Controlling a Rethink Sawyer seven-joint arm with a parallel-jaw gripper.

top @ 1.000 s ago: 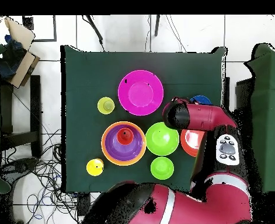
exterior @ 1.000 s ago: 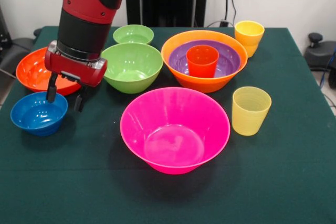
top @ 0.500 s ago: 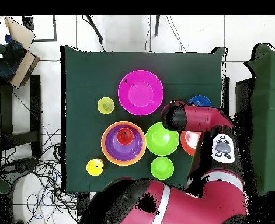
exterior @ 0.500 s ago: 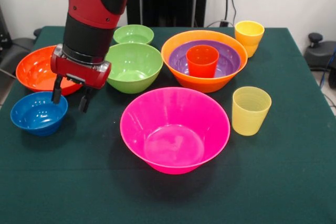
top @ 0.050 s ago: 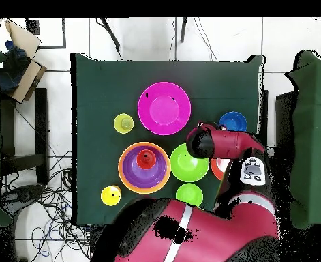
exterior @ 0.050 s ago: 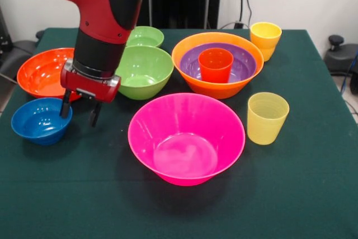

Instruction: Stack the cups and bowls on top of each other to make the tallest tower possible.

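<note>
Front view: arm vertical, pincer (exterior @ 0.050 s ago: 80,112) spread & empty, astride rim of small blue bowl (exterior @ 0.050 s ago: 40,120).

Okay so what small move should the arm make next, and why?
Probably close on the rim of the small blue plastic bowl: the open gripper hangs empty with a finger on each side of it, and the tower so far holds only three pieces.

A cup (exterior @ 0.050 s ago: 216,64) sits in two nested bowls (exterior @ 0.050 s ago: 217,65) (far right); another bowl (exterior @ 0.050 s ago: 186,138) lies nearer.
</note>
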